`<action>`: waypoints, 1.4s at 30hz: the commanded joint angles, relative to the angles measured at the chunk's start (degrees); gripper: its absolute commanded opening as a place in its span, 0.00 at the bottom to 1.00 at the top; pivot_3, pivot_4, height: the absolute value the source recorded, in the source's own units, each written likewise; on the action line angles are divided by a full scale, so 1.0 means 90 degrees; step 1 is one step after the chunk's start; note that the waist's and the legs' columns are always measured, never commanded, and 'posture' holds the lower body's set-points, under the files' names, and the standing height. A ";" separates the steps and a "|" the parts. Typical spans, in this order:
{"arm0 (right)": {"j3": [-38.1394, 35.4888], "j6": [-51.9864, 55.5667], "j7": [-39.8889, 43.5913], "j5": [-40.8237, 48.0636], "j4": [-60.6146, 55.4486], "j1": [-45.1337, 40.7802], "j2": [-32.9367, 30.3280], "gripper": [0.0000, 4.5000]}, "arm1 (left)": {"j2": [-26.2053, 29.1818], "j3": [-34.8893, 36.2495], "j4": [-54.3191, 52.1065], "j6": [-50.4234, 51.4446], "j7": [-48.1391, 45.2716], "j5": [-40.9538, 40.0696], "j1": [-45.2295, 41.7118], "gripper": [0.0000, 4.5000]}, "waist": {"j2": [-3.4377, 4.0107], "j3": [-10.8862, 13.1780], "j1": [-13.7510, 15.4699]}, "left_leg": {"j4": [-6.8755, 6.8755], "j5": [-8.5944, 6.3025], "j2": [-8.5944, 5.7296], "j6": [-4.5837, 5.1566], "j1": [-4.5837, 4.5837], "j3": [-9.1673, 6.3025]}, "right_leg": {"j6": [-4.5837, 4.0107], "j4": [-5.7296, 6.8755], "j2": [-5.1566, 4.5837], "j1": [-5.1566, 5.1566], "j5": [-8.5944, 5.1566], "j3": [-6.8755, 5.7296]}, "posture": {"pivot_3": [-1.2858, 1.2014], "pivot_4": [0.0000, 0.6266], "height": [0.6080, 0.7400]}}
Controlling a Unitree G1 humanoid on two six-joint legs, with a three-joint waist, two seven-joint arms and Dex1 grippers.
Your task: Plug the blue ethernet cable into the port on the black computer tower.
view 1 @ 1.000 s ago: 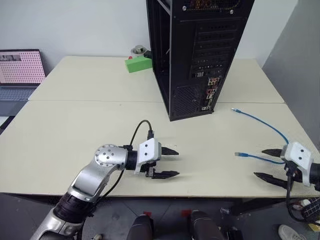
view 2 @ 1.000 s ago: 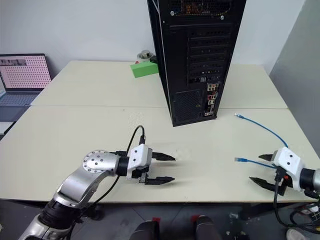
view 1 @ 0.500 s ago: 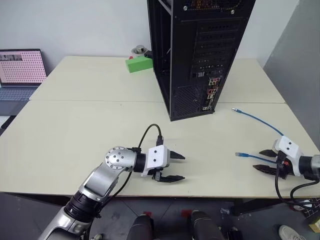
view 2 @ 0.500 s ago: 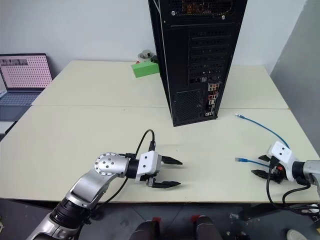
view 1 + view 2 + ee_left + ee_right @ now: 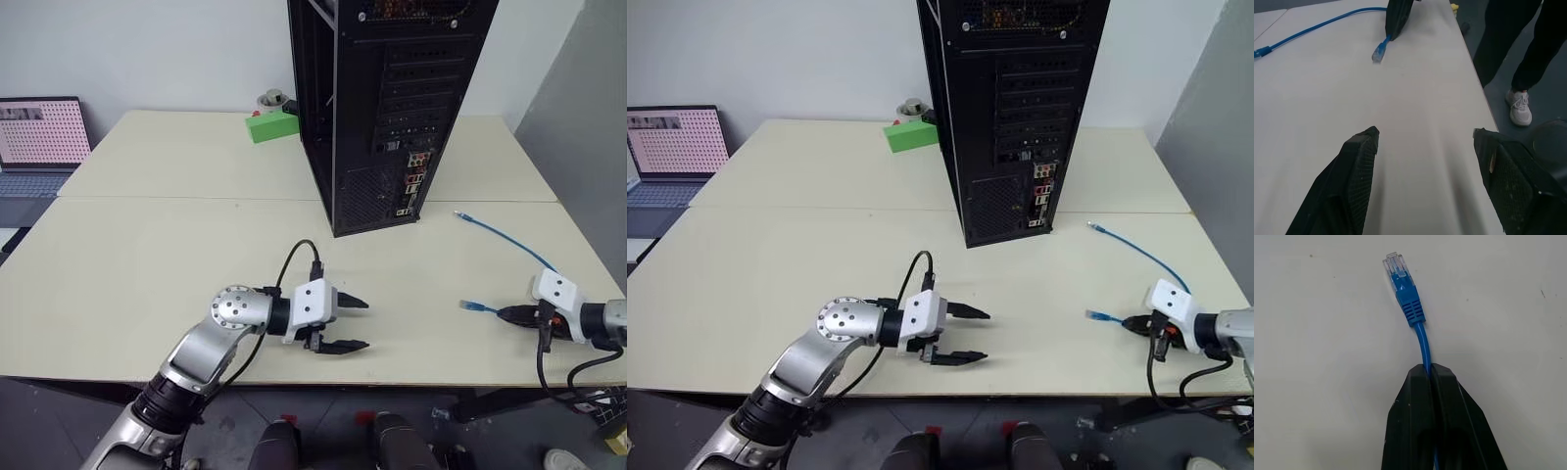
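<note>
Two fingers of right gripper (image 5: 1429, 369) pinching blue ethernet cable (image 5: 1422, 345) near table (image 5: 147, 264) edge, left gripper (image 5: 355, 324) fingers wide

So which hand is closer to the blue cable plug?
The right hand: it is shut on the blue cable just behind the plug. The left hand hovers open over mid-table, well apart from it.

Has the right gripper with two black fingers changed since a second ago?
Yes. The right gripper closed on the thin blue ethernet cable, near the beige table's right edge.
</note>
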 commanded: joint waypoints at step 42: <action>0.1871 0.2027 -0.0302 0.0095 -0.2834 -0.1733 0.1291 0.00 | -0.0525 0.0077 0.0708 0.0305 0.0496 0.0289 -0.0558 0.05 | 0.0001 0.0000 0.0030 | 0.0000 0.0000 0.0000 0.0000 -0.0004 -0.0007 | 0.0002 0.0005 0.0001 -0.0004 0.0001 -0.0006 | 0.52 0.24 1.00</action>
